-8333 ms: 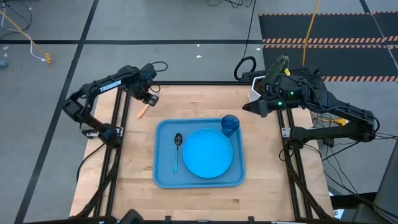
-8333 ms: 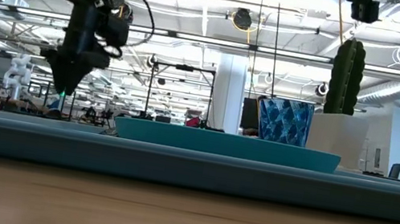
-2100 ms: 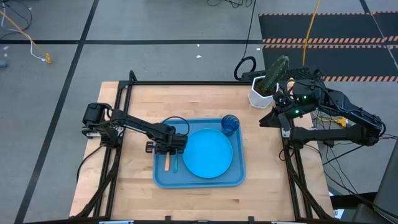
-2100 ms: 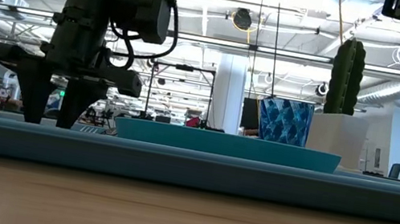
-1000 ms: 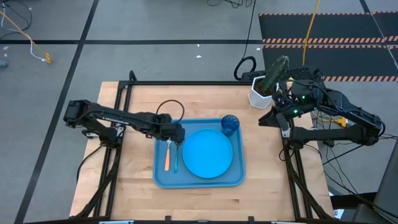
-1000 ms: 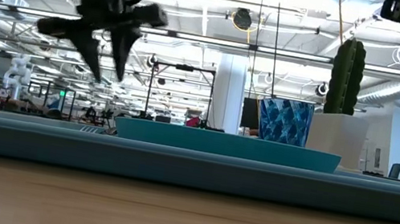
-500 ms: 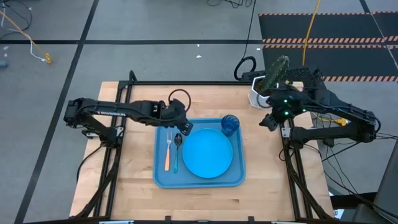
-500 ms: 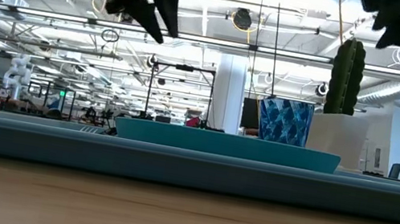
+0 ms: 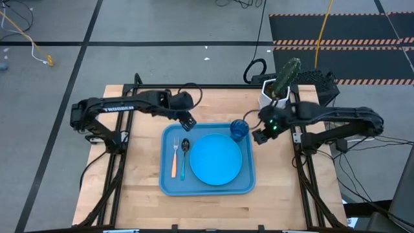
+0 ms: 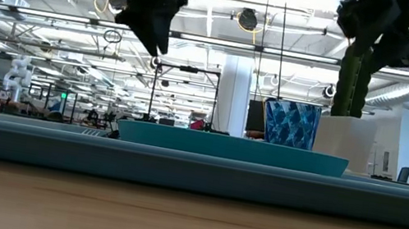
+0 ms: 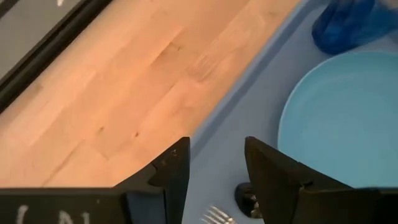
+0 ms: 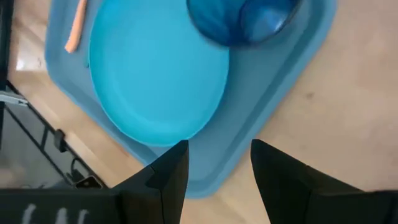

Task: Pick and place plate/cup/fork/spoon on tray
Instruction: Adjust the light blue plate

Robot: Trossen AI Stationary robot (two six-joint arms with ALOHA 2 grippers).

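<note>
Centre of high view: wooden table (image 9: 142, 194) carries tray (image 9: 169, 186), everything else on it. Plate (image 9: 215, 159) lies flat in tray's middle-right. Cup (image 9: 239, 130) stands upright in tray's upper-right corner, just above plate. Fork (image 9: 174, 157) and spoon (image 9: 184, 155) lie side by side along tray's left part, fork leftmost, spoon between fork and plate. Left gripper (image 9: 189, 122) hangs over tray's upper-left corner, fingers apart, nothing between them. Right gripper (image 9: 259, 138) hovers just right of cup, fingers apart, empty. Cactus pot (image 9: 270, 101) stands upper right, off tray.
</note>
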